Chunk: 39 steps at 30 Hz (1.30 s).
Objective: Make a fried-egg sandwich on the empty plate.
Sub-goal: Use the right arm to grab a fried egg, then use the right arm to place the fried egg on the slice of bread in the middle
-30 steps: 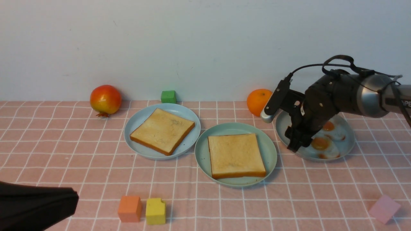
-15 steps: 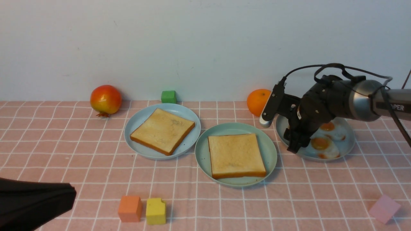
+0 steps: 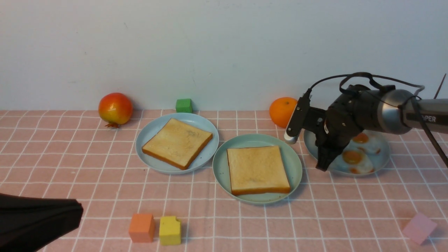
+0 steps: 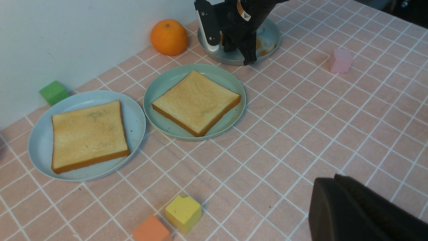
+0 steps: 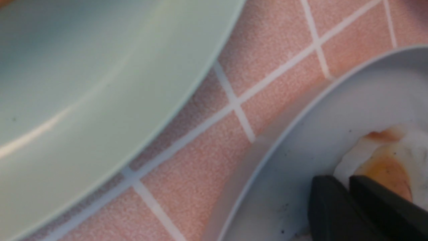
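Observation:
The mint-green plate sits mid-table with one toast slice on it. A second toast slice lies on the sky-blue plate to its left. On the right, the grey-blue plate holds fried eggs. My right gripper reaches down onto that plate's left side. In the right wrist view, my right gripper has its jaws nearly together, pinching the white edge of the fried egg. My left gripper hovers shut and empty at the near left.
A pomegranate, a green cube and an orange stand along the back wall. Orange and yellow cubes sit near the front edge, and a pink cube at the front right.
My right gripper's jaws have closed from wide open onto the egg's edge as the arm sank. The grey-blue plate slid slightly right. The left arm has stayed still.

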{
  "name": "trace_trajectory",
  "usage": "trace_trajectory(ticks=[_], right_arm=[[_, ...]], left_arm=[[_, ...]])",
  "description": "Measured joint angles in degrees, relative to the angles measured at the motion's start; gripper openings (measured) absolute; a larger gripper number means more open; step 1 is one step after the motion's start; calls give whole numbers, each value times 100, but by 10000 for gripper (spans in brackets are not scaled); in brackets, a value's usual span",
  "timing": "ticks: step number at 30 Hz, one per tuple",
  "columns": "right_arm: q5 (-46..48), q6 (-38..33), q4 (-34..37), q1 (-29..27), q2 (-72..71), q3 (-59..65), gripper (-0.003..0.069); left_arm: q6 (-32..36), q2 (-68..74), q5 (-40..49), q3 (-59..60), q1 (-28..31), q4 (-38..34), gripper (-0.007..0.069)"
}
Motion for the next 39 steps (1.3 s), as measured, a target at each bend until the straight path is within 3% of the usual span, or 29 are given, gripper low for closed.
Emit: trace_trajectory(ticks=[22, 28, 32, 39], right_arm=[[1063, 583, 132, 399, -1221, 39, 73], [1379, 988, 418, 1079, -1707, 39, 73], [1565, 1333, 791, 1939, -1688, 39, 73], [1313, 2117, 357, 2656, -1208, 39, 73]], left_arm=[[0, 0, 18, 0, 0, 5, 13], [0, 0, 66, 0, 0, 5, 13], [0, 0, 216, 0, 0, 5, 13], [0, 0, 295, 0, 0, 5, 13]])
